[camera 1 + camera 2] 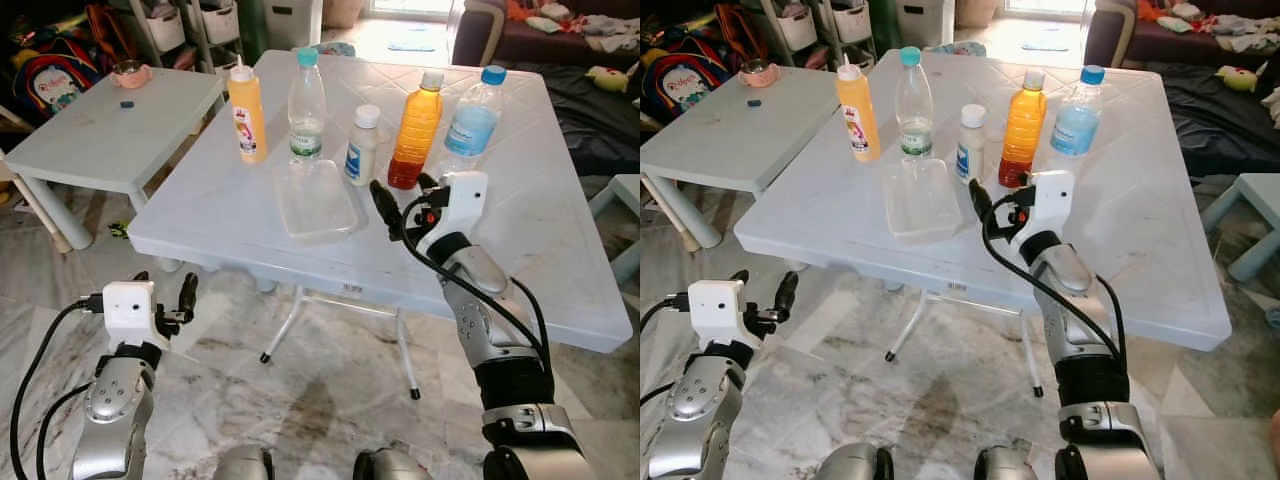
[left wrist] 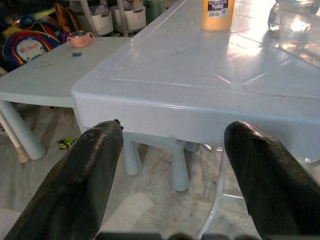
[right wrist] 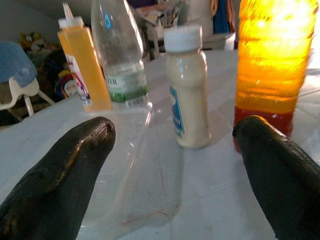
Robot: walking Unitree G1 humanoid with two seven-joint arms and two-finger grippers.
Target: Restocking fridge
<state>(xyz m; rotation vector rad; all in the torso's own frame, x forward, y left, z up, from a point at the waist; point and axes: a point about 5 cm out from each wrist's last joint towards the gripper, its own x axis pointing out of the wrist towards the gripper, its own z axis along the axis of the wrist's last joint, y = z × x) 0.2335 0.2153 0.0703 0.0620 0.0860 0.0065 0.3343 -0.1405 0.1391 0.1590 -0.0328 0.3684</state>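
Bottles stand in a row on the white table (image 1: 560, 250), left to right: yellow squeeze bottle (image 1: 247, 112), clear bottle (image 1: 306, 104), small white bottle (image 1: 362, 146), orange bottle (image 1: 416, 131), blue-cap bottle (image 1: 472, 118). Clear tray (image 1: 315, 199) lies just before the clear bottle. Left gripper (image 1: 170, 300) hangs wide open in front of the table's near edge. Right gripper (image 1: 405, 205), wide open, sits over the table just before the white and orange bottles.

Bright daylight comes from the room's far end, glaring on the glossy white plastic tabletop (image 2: 210, 75). The translucent orange juice bottle (image 3: 280, 60) glows, overexposed. Both wrist views show close black fingers (image 3: 55, 170) softly blurred.
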